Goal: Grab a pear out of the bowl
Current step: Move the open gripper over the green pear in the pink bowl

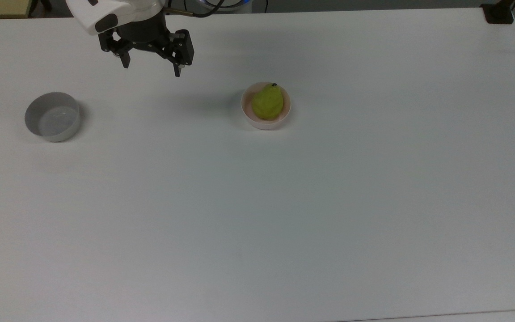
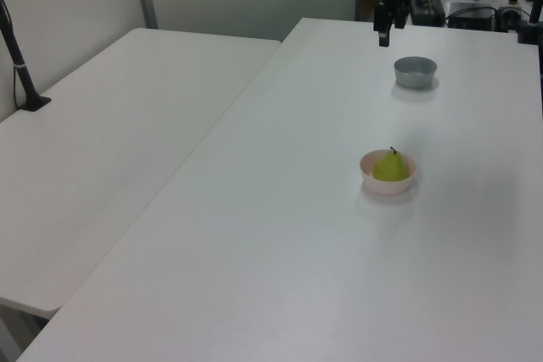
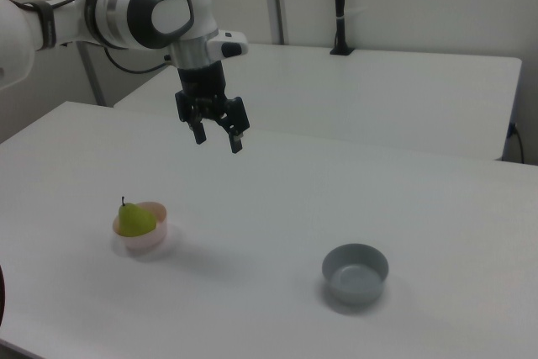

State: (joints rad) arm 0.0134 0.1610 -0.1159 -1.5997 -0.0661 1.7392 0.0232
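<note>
— Item one, the pear (image 1: 267, 102): where do you find it?
— You find it sitting in the pale pink bowl (image 1: 286, 115), stem end up, on the white worktop (image 1: 257, 214) nearer the top view's upper edge than its lower.
— Item two, the gripper (image 1: 151, 68)?
— Your gripper hangs above the worktop, fingers spread wide, holding nothing, between the pink bowl and the grey bowl (image 1: 53, 116).

The white arm (image 3: 126, 10) reaches in from the right view's left; its black gripper (image 3: 217, 134) hangs pointing downward. Fingers spread apart, holding nothing.
</note>
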